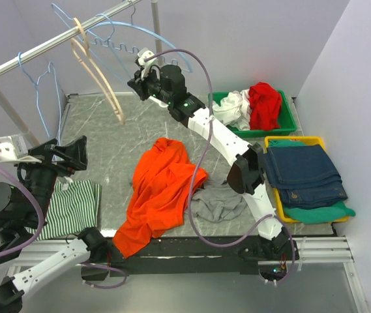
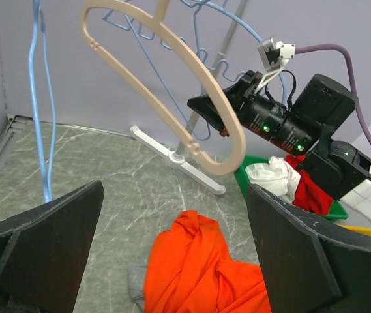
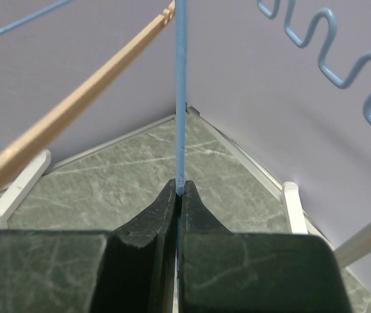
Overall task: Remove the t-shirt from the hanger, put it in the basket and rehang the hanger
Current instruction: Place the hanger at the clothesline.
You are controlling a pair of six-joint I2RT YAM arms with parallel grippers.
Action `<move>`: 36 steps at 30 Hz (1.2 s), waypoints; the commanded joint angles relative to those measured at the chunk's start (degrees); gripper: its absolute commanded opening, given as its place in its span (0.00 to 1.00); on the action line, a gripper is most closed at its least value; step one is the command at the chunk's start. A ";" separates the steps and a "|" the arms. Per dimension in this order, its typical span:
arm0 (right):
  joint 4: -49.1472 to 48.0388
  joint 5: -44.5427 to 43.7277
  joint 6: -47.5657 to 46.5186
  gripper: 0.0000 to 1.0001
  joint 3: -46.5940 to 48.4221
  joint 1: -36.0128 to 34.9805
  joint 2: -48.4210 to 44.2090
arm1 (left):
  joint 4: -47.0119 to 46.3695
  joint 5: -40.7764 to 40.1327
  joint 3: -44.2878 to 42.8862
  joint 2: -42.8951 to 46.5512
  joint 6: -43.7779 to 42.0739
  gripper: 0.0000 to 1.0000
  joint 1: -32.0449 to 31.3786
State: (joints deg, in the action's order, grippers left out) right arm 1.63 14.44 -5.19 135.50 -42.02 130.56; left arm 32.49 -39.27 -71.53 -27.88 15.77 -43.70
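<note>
my right hand is closed tight on a thin bar of the blue wire hanger, and the bar goes straight up from between the two fingers. this hanger is bare. it seems to hang from the rail at the far side, beside the wooden hanger, which is also bare. the orange t-shirt lies crumpled on the counter, in the middle and toward the near edge, well apart from both hangers. one corner of it is just beside a grey garment. my left hand is wide open and holds nothing. it hangs at the left, above a striped cloth.

i judge that the shirt is already off and the task is almost done. what remains for me is to let the hanger go in a clean way. to do this well, i should first check that its hook sits on the rail, which i cannot see clearly from my wrist. then i should open the fingers slowly, so the light wire does not jump or swing. after that i should pull back along the line of my fingers, toward the near right, and not sideways, because the wavy part of the wire is near and could catch me. i should also not drop low over the t-shirt.
</note>
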 commanded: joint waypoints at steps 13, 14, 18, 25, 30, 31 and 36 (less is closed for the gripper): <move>-10.33 0.42 1.94 0.00 8.46 0.27 4.44 | 0.91 0.77 -0.28 0.37 -0.04 0.96 0.11; -10.85 0.33 2.03 0.00 8.46 0.27 4.79 | 0.91 0.86 -0.28 0.19 0.05 0.97 0.11; -11.82 0.15 1.68 0.00 8.46 0.27 5.40 | 0.91 1.12 -0.28 0.11 0.14 0.96 0.11; -12.53 -0.11 1.41 0.00 9.43 0.45 6.98 | 0.91 1.03 -0.19 -0.33 0.31 0.96 0.02; -12.26 0.15 1.85 0.00 10.40 0.27 8.04 | 1.00 1.21 -0.45 -0.60 0.40 0.96 0.11; -12.18 0.24 1.94 0.00 10.40 0.36 8.30 | 1.00 1.21 -0.46 -0.69 0.49 0.97 0.11; -12.18 0.59 2.38 0.00 10.40 0.45 9.18 | 1.08 1.30 -0.63 -0.77 0.58 0.96 0.11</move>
State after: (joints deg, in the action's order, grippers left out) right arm -7.01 14.68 -3.75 143.26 -41.95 139.33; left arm 33.89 -38.83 -71.46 -27.88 15.84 -43.70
